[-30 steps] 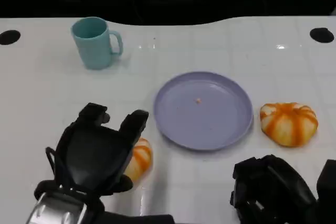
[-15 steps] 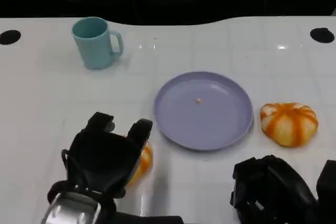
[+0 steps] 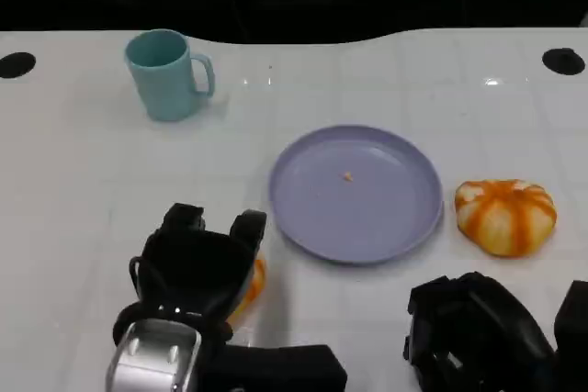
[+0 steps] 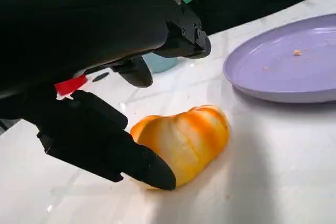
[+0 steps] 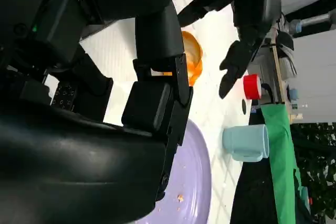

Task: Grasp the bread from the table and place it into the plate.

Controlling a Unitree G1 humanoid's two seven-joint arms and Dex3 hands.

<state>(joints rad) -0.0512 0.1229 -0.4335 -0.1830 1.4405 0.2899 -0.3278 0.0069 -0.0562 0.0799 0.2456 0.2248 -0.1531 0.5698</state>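
Observation:
An orange-and-white striped bread roll [image 3: 252, 282] lies on the white table, left of the empty lilac plate [image 3: 367, 213]. My left hand [image 3: 197, 263] hovers over it and hides most of it. In the left wrist view the roll [image 4: 184, 137] sits between the fingers [image 4: 173, 30] arched above it and the thumb [image 4: 105, 148] low at its near side; nothing grips it. A second striped roll [image 3: 505, 216] lies just right of the plate. My right hand [image 3: 482, 337] rests at the table's near right, holding nothing. The right wrist view shows the first roll [image 5: 190, 59] under the left hand [image 5: 247, 19].
A teal mug [image 3: 168, 73] stands at the back left, its handle to the right. Two black holes [image 3: 16, 64] [image 3: 562, 61] mark the table's far corners. A small crumb [image 3: 347, 175] lies in the plate. A dark background begins beyond the far edge.
My left hand has moved right and lowered over the first roll, hiding more of it. The right hand, plate, mug and second roll have stayed put.

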